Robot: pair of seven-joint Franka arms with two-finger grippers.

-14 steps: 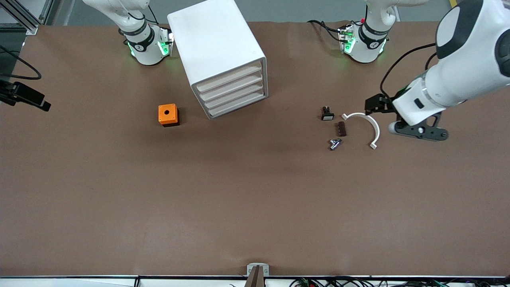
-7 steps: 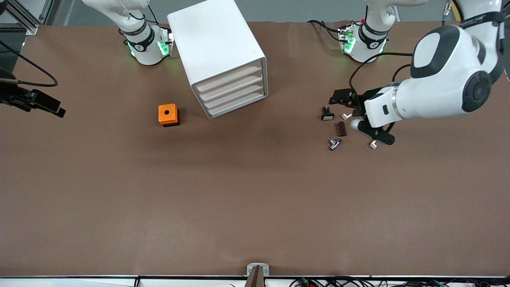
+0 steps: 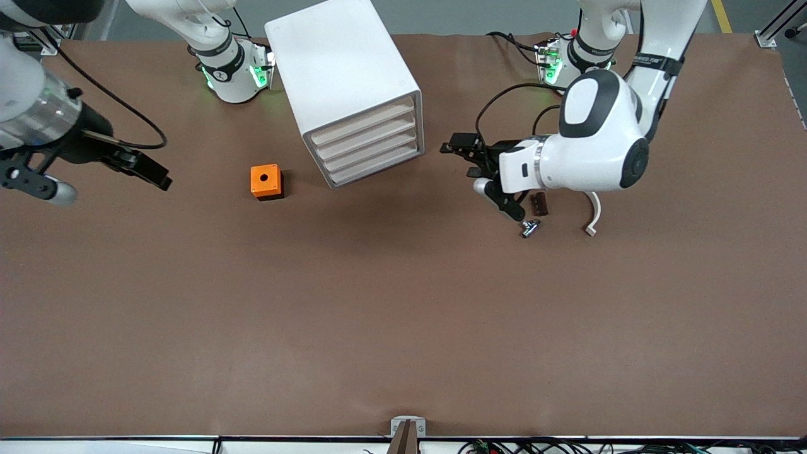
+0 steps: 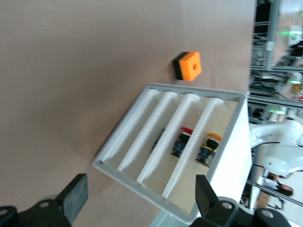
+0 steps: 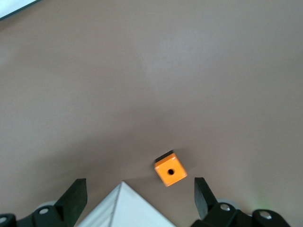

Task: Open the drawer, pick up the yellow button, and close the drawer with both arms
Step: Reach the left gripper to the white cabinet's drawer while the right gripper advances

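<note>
**Both arms brought in toward the drawer cabinet**

The left gripper (image 4: 140, 201) is held wide open and empty, just in front of the drawer fronts. A second ago it was at the left arm's end of the table. Since then it has been carried across the small loose parts (image 3: 534, 215) and the white curved piece (image 3: 592, 215).

The right gripper (image 5: 137, 196), also wide open and empty, has been brought in from the right arm's end. It is now pointed toward the orange box (image 3: 267, 181).

All four drawers of the white drawer cabinet (image 3: 343, 75) are seen shut. In the left wrist view, the button (image 4: 209, 148) is glimpsed inside what is judged to be the top drawer, beside a red-capped button (image 4: 181, 142) one drawer below. The approach is judged nearly done, and no drawer has been gripped yet.
</note>
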